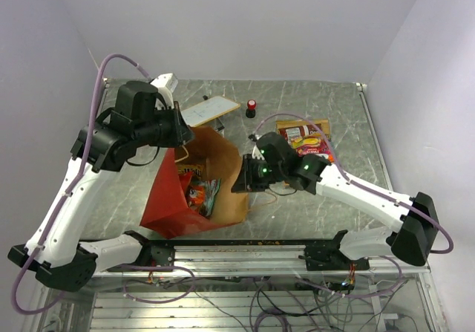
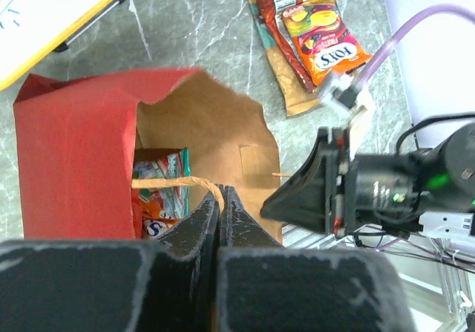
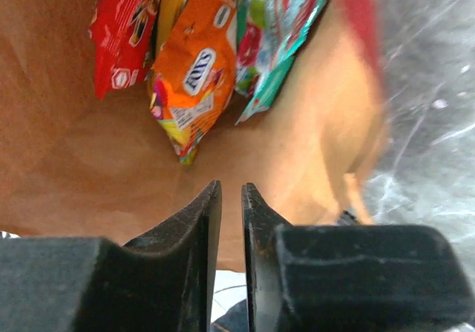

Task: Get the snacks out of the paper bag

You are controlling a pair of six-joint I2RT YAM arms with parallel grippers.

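Observation:
The paper bag (image 1: 165,202) lies on its side, red outside and brown inside, its mouth facing right. My left gripper (image 2: 220,189) is shut on the bag's tan handle (image 2: 174,181) and holds the upper wall up. Several snacks (image 1: 199,191) lie inside: an orange packet (image 3: 194,72), a red one (image 3: 122,27) and a teal one (image 3: 278,35). My right gripper (image 3: 231,187) sits at the bag's mouth (image 1: 239,183), its jaws a narrow gap apart with nothing between them. More snacks (image 1: 306,140) lie on the table to the right, outside the bag.
A flat white board (image 1: 210,111) lies at the back behind the bag. A small red-and-black cylinder (image 1: 251,108) stands next to it. The bag's other handle (image 1: 267,197) trails on the table under the right arm.

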